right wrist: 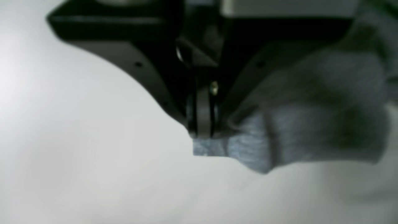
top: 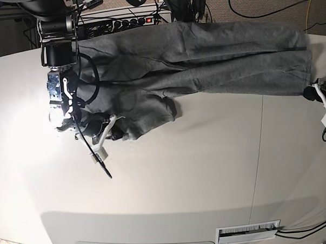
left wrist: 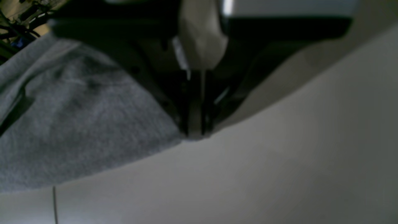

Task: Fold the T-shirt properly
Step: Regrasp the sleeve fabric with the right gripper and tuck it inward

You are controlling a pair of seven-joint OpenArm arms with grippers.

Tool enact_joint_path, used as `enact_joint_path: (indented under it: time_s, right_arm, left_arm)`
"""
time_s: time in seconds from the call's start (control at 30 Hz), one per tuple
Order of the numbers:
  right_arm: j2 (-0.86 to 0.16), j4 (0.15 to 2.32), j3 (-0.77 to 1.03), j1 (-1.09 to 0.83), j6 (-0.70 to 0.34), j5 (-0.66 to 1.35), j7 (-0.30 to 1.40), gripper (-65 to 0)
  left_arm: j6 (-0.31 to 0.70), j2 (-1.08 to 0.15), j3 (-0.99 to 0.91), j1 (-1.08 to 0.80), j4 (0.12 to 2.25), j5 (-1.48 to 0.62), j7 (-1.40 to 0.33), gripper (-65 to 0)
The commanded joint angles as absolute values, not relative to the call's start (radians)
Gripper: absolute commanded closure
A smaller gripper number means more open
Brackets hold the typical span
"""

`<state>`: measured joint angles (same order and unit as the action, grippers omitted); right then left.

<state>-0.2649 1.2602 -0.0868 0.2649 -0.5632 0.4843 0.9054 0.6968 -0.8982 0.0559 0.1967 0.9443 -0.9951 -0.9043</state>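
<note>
Left tool [left wrist: 196,135]: clenched, its two dark fingers pressed together on the edge of the T-shirt [left wrist: 77,124], held up above the table [left wrist: 279,171].
Left tool in the base view [top: 309,93]: at the right end of the cloth, pinching its lower corner near the table's right side.
Right tool [right wrist: 202,133]: jaws closed tight on a bunched bit of the T-shirt [right wrist: 295,133]; a small folded tab of grey cloth sticks out just under the fingertips.
Right tool in the base view [top: 116,134]: at the left lower part of the garment, beside a crumpled lobe of cloth; the fine detail of the grip is too small to tell there.
T-shirt [top: 214,55]: heather grey, spread long across the far part of the table, from the right arm's side over to the right edge, with long creases running along it and a rumpled flap hanging toward the near side by the right tool.
Table [top: 182,180]: pale, with a seam line running down its right part; the near half is bare of cloth.
Cable [top: 97,157]: thin, black, hanging from the right arm across its tool.
</note>
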Motion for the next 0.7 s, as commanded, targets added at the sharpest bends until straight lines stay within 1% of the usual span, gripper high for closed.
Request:
enact_joint_path:
  time_s: [0.0, 0.07, 0.2, 0.33, 0.47, 0.67]
  right_arm:
    - [-0.285, 1.306, -0.083, 0.287, -0.568, 0.532, 0.915, 0.0]
    - [-0.303, 1.371, -0.083, 0.272, -0.568, 0.600, 0.968, 0.0]
    - [-0.340, 1.544, -0.077, 0.212, -0.568, 0.638, 1.060, 0.0]
    - [-0.381, 1.707, -0.048, 0.097, -0.568, 0.647, 1.073, 0.0]
    - [-0.382, 1.853, 0.040, -0.052, -0.568, 0.657, 1.075, 0.0]
    - [-0.382, 2.085, 0.224, -0.290, -0.569, 0.694, 1.065, 0.0]
  left_arm:
    - [0.698, -0.931, 0.047, 0.213, 0.954, -1.006, -0.890, 0.0]
    - [0.698, -0.931, 0.047, 0.213, 0.954, -1.006, -0.890, 0.0]
    - [0.698, -0.930, 0.047, 0.213, 0.954, -1.006, -0.889, 0.0]
    - [0.698, -0.928, 0.047, 0.213, 0.954, -1.006, -0.889, 0.0]
    - [0.698, -0.928, 0.047, 0.213, 0.954, -1.006, -0.889, 0.0]
    - [0.698, -0.928, 0.047, 0.213, 0.954, -1.006, -0.889, 0.0]
